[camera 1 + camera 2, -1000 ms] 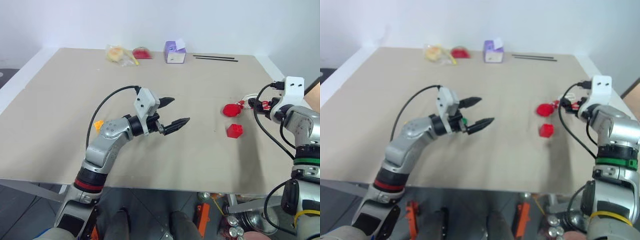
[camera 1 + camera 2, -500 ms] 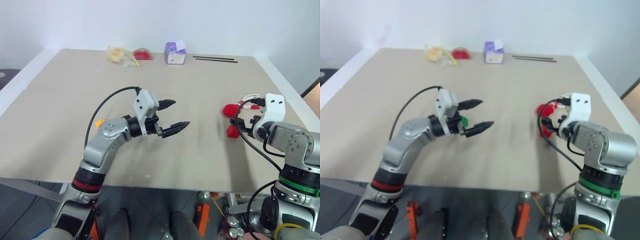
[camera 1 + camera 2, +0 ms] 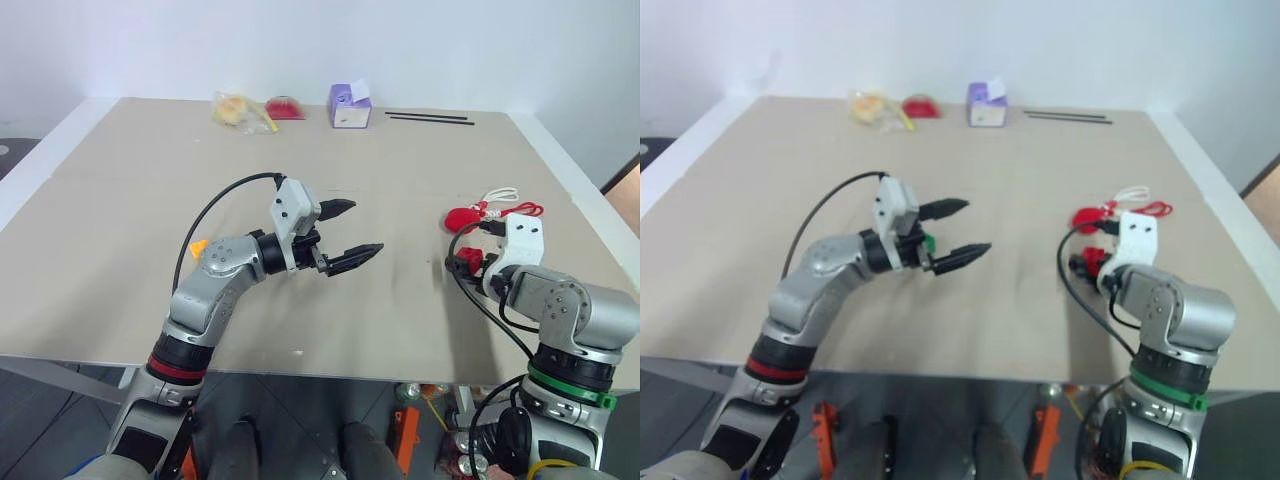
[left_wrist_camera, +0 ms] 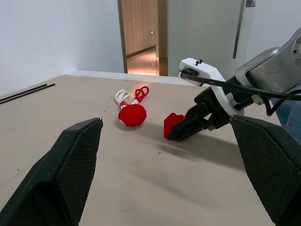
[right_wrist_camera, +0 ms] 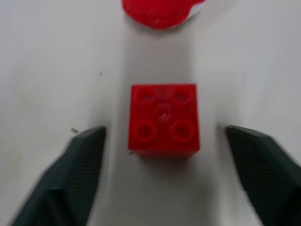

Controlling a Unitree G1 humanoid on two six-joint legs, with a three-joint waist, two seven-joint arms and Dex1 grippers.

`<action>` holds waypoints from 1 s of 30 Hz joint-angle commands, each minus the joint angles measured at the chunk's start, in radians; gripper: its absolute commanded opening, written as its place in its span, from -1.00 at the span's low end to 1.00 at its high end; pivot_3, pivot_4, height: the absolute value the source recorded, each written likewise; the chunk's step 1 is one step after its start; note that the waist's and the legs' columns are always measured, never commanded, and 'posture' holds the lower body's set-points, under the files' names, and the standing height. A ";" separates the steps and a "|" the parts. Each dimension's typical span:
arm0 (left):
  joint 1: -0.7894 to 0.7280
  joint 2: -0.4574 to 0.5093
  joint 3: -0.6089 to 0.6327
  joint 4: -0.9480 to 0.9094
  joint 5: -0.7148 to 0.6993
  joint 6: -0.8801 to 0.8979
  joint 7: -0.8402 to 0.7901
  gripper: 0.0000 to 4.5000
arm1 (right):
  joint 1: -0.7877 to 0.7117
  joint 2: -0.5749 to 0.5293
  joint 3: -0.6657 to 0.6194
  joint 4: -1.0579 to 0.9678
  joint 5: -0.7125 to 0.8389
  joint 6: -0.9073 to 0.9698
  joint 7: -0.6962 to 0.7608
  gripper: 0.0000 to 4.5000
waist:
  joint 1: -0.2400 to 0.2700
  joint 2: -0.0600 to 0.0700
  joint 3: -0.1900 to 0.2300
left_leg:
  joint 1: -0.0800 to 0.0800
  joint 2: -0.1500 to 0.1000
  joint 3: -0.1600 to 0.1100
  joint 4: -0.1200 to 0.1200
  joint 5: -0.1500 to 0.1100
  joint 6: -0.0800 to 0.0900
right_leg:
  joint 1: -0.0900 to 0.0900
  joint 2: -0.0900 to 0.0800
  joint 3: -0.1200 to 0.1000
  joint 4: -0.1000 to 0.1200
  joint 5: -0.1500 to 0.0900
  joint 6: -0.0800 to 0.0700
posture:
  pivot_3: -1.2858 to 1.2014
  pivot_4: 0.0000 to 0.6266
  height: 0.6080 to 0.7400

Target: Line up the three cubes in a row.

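Note:
The red cube (image 5: 163, 117) lies studs up on the table's right side, just in front of a red ball (image 3: 461, 217). My right gripper (image 5: 163, 135) is down at the cube with one finger on each side; it is open, with a gap at both fingers (image 5: 84, 155). The same cube (image 4: 173, 125) also shows in the left wrist view, at the right gripper's black tips. My left gripper (image 3: 362, 228) hovers open and empty over the table's middle, pointing right. The green cube (image 3: 927, 240) peeks out behind it. The yellow-orange cube (image 3: 198, 248) sits beside my left forearm.
The red ball has a white and red cord (image 3: 505, 203) trailing right. At the table's far edge stand a purple-and-white box (image 3: 350, 105), a yellowish item (image 3: 232, 108), a red item (image 3: 285, 106) and two black rods (image 3: 430, 117).
My right gripper has come down and leftward to the red cube, and its fingers have narrowed around it. The left arm has stayed in place.

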 commanded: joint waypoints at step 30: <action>0.156 0.317 0.049 -0.150 -0.065 0.008 -0.227 1.00 | -0.240 -0.539 0.686 0.371 -0.016 -1.027 1.426 -0.45 | 0.000 -0.002 0.002 | 0.000 0.000 0.002 -0.002 -0.001 -0.001 | -0.003 -0.001 0.000 0.000 -0.002 -0.001 | 0.03 -0.52 1.00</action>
